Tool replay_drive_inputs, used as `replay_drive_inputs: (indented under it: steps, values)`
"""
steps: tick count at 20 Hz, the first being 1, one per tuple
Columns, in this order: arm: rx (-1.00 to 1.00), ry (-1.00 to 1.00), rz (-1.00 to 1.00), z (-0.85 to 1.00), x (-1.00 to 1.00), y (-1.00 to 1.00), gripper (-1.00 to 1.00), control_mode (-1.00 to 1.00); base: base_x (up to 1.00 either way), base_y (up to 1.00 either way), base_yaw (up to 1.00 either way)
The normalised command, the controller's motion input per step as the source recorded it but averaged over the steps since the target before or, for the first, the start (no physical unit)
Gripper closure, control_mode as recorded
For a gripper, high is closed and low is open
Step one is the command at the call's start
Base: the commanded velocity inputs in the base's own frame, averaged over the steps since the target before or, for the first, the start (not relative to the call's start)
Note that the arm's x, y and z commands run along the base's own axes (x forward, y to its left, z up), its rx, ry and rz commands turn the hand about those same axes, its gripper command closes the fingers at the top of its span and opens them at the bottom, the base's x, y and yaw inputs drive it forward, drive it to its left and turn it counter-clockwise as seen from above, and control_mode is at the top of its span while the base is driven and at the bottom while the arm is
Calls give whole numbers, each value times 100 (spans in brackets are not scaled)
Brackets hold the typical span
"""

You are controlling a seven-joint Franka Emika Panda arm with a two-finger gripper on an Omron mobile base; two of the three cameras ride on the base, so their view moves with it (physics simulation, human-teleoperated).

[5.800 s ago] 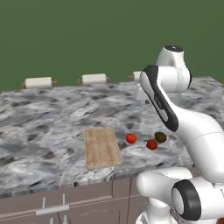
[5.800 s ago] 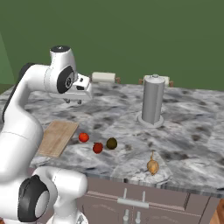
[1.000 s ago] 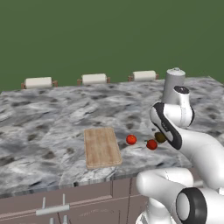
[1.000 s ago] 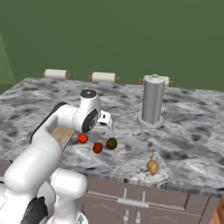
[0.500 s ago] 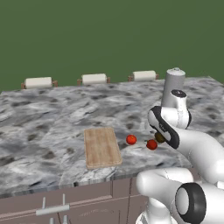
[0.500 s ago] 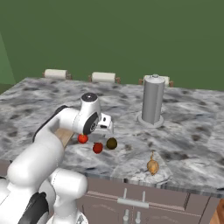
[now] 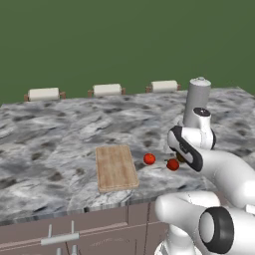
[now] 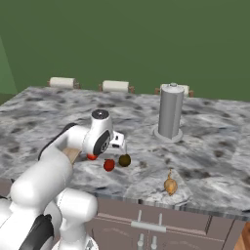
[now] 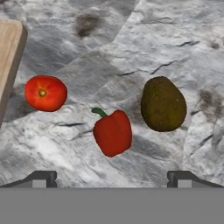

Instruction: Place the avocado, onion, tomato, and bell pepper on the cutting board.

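The light wooden cutting board [image 7: 116,167] lies bare near the counter's front edge; its edge also shows as the board [image 9: 8,57] and the board [image 8: 72,155]. To its right lie the tomato [image 7: 149,159] [image 9: 45,92], the red bell pepper [image 7: 173,165] [image 8: 109,165] [image 9: 113,132] and the dark avocado [image 8: 124,160] [image 9: 163,104]. The tan onion [image 8: 170,185] sits apart near the front edge. My gripper [image 8: 121,146] [image 9: 113,180] hangs open low over the bell pepper, holding nothing; its fingertips [image 9: 41,178] stand wide apart.
A tall grey canister [image 7: 198,102] [image 8: 171,112] stands behind the vegetables. Three white rolls [image 7: 107,89] line the counter's back edge. The grey marble counter [image 7: 60,134] ends in a front edge above cabinet drawers [image 7: 60,239].
The arm has come down from a raised pose and, over the last second, sunk a little closer to the vegetables. The jaws have stayed open; the vegetables have not moved.
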Motion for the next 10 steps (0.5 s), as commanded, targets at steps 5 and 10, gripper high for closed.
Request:
replay_drive_inputs:
  steps: [5, 10]
  values:
    - [0, 0, 0, -16, 0, 0, -100, -100, 0, 0, 0]
    - [1, 1, 0, -16, 4, 2, -100, -100, 0, 0, 0]
